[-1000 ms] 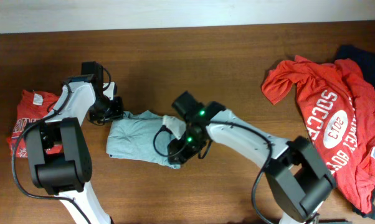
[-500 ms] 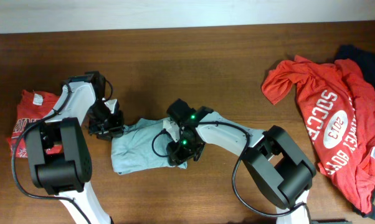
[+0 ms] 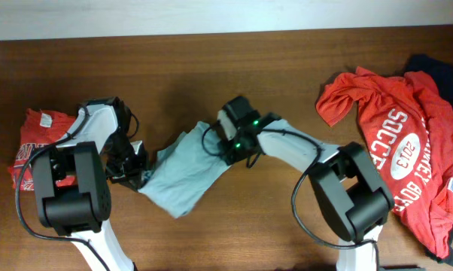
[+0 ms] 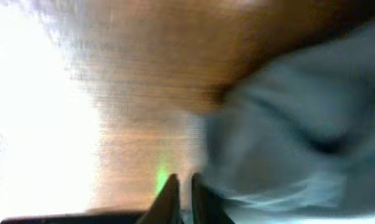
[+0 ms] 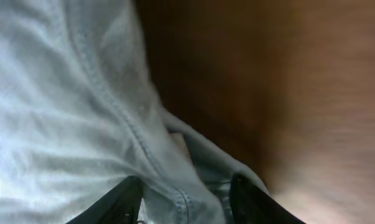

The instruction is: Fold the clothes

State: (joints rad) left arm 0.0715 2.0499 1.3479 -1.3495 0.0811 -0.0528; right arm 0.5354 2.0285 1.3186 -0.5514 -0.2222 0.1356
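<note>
The pale grey-blue T-shirt (image 3: pixel 183 172) is stretched in a slanted band across the middle of the table. My left gripper (image 3: pixel 134 168) sits at its lower left corner. In the blurred left wrist view the two fingers (image 4: pixel 182 186) stand almost together, with the cloth (image 4: pixel 299 124) against the right one. My right gripper (image 3: pixel 229 143) holds the shirt's upper right end. In the right wrist view a bunched seam of the shirt (image 5: pixel 81 93) fills the space between my right gripper's (image 5: pixel 187 199) dark fingers.
A crumpled red T-shirt with white lettering (image 3: pixel 398 143) lies at the right, over a dark navy one (image 3: pixel 439 69). A folded red shirt (image 3: pixel 32 144) lies at the far left, beside the left arm. Bare wooden table (image 3: pixel 211 68) runs along the back.
The left gripper has moved toward the table's front and closed at the shirt's corner. The right gripper has pulled up and to the right, drawing the shirt out into a diagonal band.
</note>
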